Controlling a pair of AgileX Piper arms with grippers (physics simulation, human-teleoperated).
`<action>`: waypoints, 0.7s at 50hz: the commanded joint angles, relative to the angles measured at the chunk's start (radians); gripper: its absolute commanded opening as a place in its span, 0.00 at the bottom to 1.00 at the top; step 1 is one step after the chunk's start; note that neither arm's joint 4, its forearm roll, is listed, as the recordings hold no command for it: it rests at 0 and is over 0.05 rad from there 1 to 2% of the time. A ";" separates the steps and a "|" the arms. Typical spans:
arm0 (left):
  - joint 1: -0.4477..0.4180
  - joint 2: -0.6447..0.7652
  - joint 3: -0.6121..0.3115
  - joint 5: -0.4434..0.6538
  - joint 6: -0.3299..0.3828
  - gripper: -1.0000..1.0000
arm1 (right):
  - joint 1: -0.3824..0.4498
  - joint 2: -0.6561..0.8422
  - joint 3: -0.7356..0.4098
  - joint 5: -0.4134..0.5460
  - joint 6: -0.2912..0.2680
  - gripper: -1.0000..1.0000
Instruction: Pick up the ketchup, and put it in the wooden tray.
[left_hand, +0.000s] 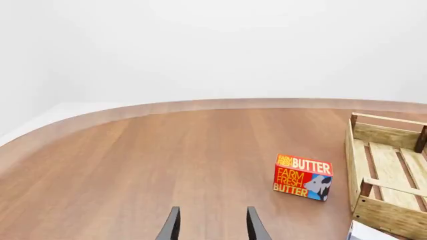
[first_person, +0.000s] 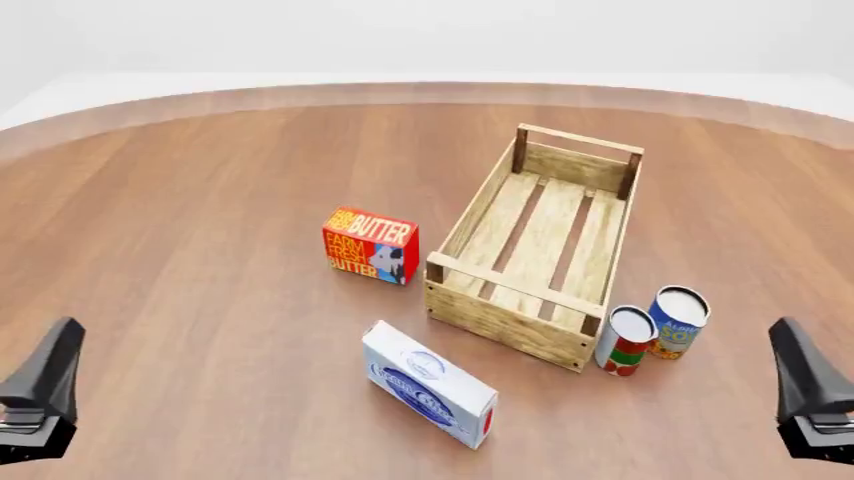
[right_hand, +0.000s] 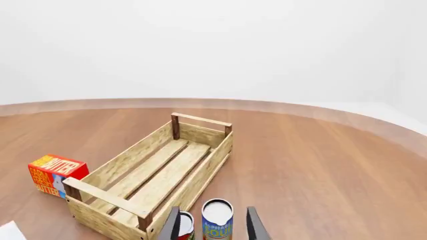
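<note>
The ketchup is out of view in all three views. The wooden tray (first_person: 507, 320) is a long light-wood slatted crate lying right of centre on the table, and nothing lies inside it. It also shows in the left wrist view, wooden tray (left_hand: 390, 217), and in the right wrist view, wooden tray (right_hand: 200, 134). My left gripper (left_hand: 213, 224) is open and holds nothing, low at the near left, left gripper (first_person: 51, 375). My right gripper (right_hand: 212, 214) is open too, at the near right, right gripper (first_person: 798, 375), well short of the tray.
A red butter box (first_person: 370, 246) stands left of the tray. A white and blue carton (first_person: 430, 385) lies in front of it. A short red-and-green can (first_person: 625, 340) and a blue can (first_person: 677, 322) stand by the tray's near right corner, straight ahead of my right gripper.
</note>
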 joint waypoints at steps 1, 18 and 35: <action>0.000 0.006 -0.003 -0.002 0.000 1.00 | 0.000 0.011 -0.002 -0.005 -0.003 1.00; 0.000 0.009 -0.002 -0.005 0.001 1.00 | 0.030 0.078 -0.010 -0.045 -0.058 1.00; 0.001 0.006 -0.003 -0.002 -0.001 1.00 | 0.207 0.198 -0.078 -0.032 -0.126 1.00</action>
